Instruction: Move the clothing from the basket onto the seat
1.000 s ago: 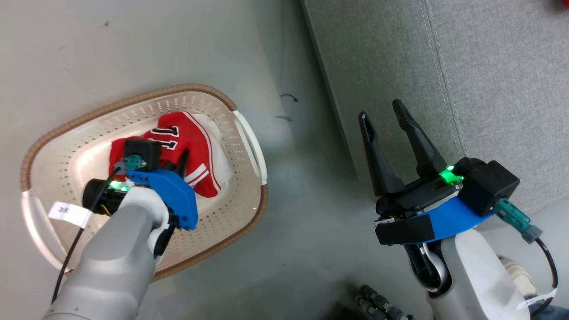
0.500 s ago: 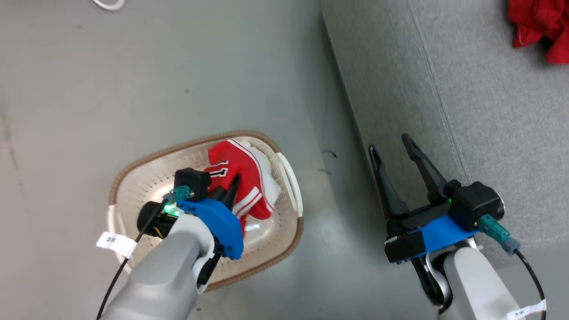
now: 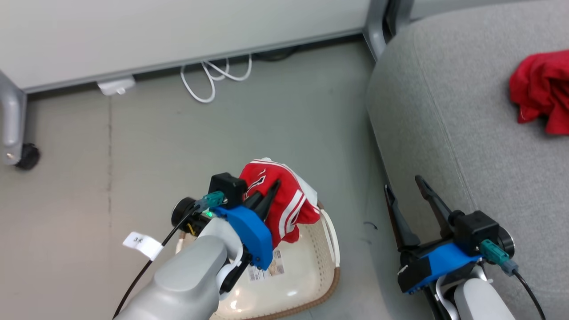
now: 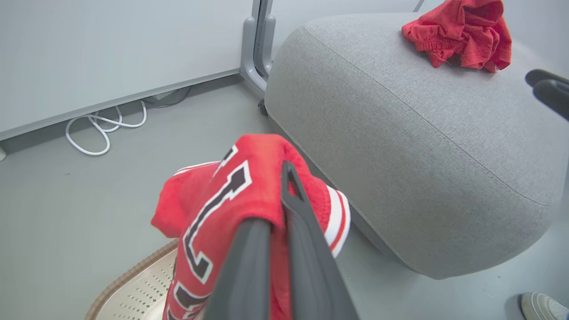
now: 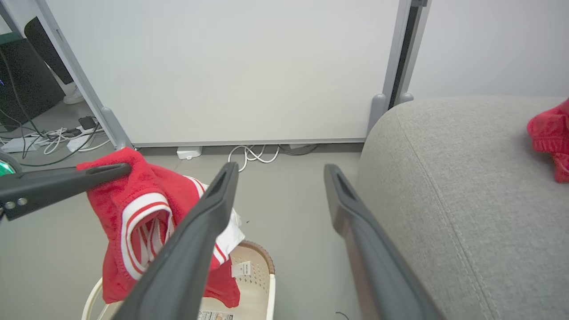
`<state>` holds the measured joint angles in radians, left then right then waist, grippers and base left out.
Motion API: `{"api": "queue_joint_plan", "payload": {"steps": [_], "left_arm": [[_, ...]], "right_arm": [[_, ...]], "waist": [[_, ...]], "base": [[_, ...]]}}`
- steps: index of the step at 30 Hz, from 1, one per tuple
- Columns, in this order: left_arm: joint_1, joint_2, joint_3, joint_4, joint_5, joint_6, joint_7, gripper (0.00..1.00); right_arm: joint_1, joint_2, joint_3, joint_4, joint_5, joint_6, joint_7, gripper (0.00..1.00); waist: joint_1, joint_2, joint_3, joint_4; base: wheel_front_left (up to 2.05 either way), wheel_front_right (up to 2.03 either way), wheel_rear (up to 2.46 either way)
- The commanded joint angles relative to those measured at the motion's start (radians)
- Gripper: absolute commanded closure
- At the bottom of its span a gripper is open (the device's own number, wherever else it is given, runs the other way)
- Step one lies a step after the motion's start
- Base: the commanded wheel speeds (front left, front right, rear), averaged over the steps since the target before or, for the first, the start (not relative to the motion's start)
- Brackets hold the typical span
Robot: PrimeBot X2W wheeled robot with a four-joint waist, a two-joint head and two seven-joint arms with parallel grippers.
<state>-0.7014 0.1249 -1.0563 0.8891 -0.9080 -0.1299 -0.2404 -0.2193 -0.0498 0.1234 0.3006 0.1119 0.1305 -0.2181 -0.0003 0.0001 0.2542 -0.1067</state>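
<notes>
My left gripper (image 3: 266, 195) is shut on the red jersey (image 3: 284, 204) with white stripes and black-white numbers, holding it above the cream basket (image 3: 329, 262). The jersey (image 4: 222, 195) drapes over my left fingers (image 4: 302, 240), and it hangs red and striped (image 5: 133, 209) in the right wrist view over the basket (image 5: 262, 284). The plain red garment (image 3: 540, 95) lies crumpled on the grey seat (image 3: 444, 111), also seen as a red heap (image 4: 462, 33) on the seat (image 4: 400, 133). My right gripper (image 3: 406, 189) stands open beside the seat's front edge, empty.
A white panel wall with grey posts (image 3: 13, 120) and a caster runs along the back. White cables (image 3: 213, 80) and a power adapter (image 3: 115, 86) lie on the grey floor at its foot. A shoe tip (image 4: 544, 306) shows by the seat.
The camera tilted up, bringing the wall and seat top into view. My left gripper has lifted the jersey up out of the basket. The right gripper stays open by the seat.
</notes>
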Motion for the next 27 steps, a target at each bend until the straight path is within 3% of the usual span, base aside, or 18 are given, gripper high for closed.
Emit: {"api": "queue_joint_plan", "payload": {"steps": [1, 11, 27], "left_arm": [[-0.025, 0.003, -0.012, -0.016, -0.005, 0.000, -0.009, 1.00], [-0.121, -0.003, -0.023, -0.131, -0.009, 0.000, -0.024, 1.00], [-0.251, -0.043, -0.016, -0.225, 0.040, 0.000, -0.026, 1.00]], "right_arm": [[0.021, -0.001, -0.001, -0.004, 0.000, 0.000, 0.006, 0.00], [0.070, -0.001, 0.004, -0.027, 0.015, 0.000, 0.033, 0.00], [0.097, -0.001, 0.021, -0.039, 0.025, 0.000, 0.056, 0.00]], "waist": [[0.0003, -0.0001, -0.068, 0.046], [0.0003, -0.0001, -0.151, 0.079], [0.0003, -0.0001, -0.196, 0.093]], "base": [[0.00, 0.00, 0.00], [0.00, 0.00, 0.00], [0.00, 0.00, 0.00]]}}
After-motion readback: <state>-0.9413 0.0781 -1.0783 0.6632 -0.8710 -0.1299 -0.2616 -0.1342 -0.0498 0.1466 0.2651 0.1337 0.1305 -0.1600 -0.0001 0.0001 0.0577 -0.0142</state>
